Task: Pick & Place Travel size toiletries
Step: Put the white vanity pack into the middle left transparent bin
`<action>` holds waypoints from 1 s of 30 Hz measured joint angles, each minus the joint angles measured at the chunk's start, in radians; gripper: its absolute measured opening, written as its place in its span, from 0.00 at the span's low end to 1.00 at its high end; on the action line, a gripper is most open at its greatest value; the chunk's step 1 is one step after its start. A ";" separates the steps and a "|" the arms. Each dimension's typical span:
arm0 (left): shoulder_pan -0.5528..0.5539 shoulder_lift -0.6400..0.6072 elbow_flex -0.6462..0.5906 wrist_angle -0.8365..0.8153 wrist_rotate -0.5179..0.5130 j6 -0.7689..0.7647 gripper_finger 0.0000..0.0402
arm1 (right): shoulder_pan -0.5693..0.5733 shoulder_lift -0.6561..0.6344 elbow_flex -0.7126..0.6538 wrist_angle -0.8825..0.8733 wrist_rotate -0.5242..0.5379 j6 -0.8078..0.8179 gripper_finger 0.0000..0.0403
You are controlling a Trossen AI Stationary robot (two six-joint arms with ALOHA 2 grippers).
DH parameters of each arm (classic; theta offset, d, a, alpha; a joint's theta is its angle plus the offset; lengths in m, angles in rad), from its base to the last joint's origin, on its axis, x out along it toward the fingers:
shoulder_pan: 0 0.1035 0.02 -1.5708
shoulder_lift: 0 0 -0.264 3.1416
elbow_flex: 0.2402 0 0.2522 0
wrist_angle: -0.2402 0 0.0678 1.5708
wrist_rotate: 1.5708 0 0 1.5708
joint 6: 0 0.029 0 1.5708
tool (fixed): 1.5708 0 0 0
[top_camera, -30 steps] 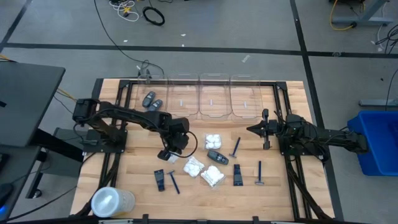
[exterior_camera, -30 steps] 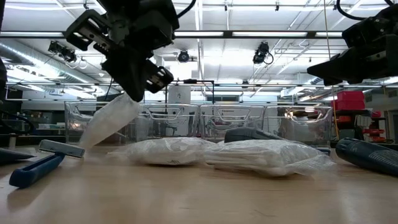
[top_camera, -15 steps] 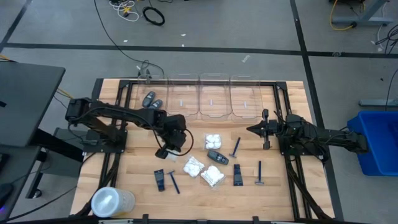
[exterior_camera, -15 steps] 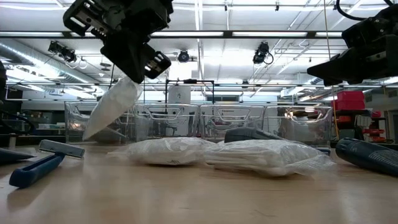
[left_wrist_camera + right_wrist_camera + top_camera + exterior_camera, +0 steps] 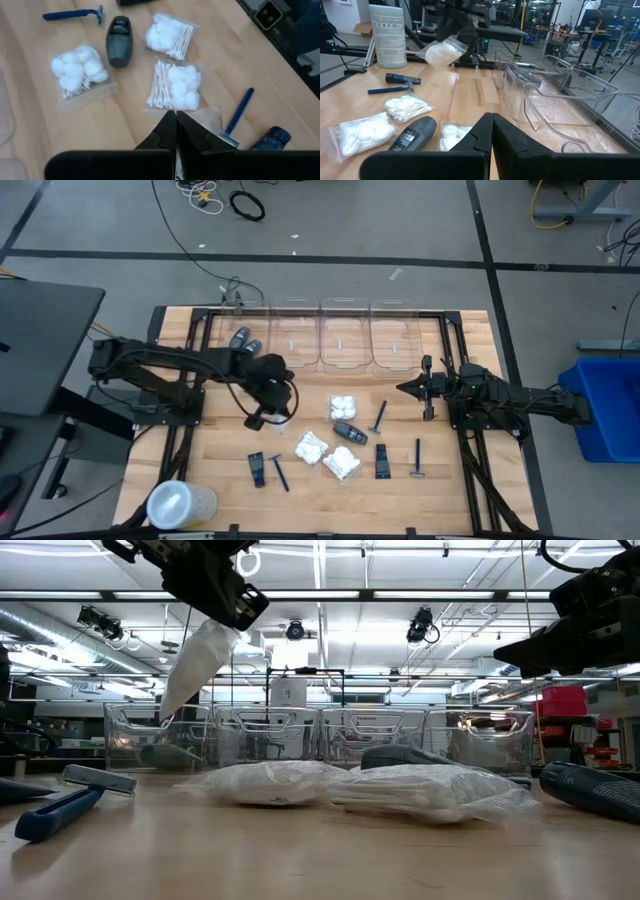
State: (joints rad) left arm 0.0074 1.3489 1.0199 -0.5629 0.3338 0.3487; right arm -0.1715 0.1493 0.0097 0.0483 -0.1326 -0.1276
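Observation:
My left gripper (image 5: 222, 602) is shut on a white crinkly packet (image 5: 196, 665), high over the table's left middle; the same packet (image 5: 441, 52) shows in the right wrist view. Three more white packets (image 5: 343, 404) (image 5: 311, 447) (image 5: 340, 464) lie flat on the table. A dark grey oval case (image 5: 348, 431) lies between them, and two more cases (image 5: 244, 342) lie in the leftmost bin. Blue razors (image 5: 378, 416) (image 5: 418, 458) (image 5: 279, 471) and black tubes (image 5: 257, 468) (image 5: 382, 460) lie around them. My right gripper (image 5: 490, 120) is shut, holds nothing and waits at the table's right (image 5: 428, 388). My left gripper pinches the packet's upper end (image 5: 222, 632) between its two fingers, which come slanting down from above. The packet is lifted clear of the table. It hangs tilted below the fingers, and its lower end (image 5: 172, 700) points toward the bins.
A row of clear plastic bins (image 5: 344, 335) stands along the far edge. A large translucent round container (image 5: 180, 505) lies at the near left corner. Bare wood shows between the bins and the toiletries (image 5: 300, 385).
My left gripper has risen. It stays shut on the packet. The packet, which hung with its lower end close to the table, now hangs clear, about level with the bins' rims.

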 joint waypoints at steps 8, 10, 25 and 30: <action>0.044 -0.009 0.051 0.009 -0.037 -0.020 0.01 | 0.000 0.000 0.000 0.000 0.000 0.000 0.03; 0.070 -0.009 0.084 0.010 -0.047 -0.020 0.01 | 0.000 0.000 0.000 0.000 0.000 0.000 0.03; 0.293 -0.009 0.222 0.015 -0.088 -0.031 0.01 | 0.000 0.000 0.000 0.000 0.000 0.000 0.03; 0.340 -0.009 0.222 0.015 -0.088 -0.031 0.01 | 0.000 0.000 0.000 0.000 0.000 0.000 0.03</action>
State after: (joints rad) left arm 0.3474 1.3400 1.2415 -0.5479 0.2454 0.3180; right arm -0.1717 0.1493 0.0095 0.0483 -0.1326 -0.1276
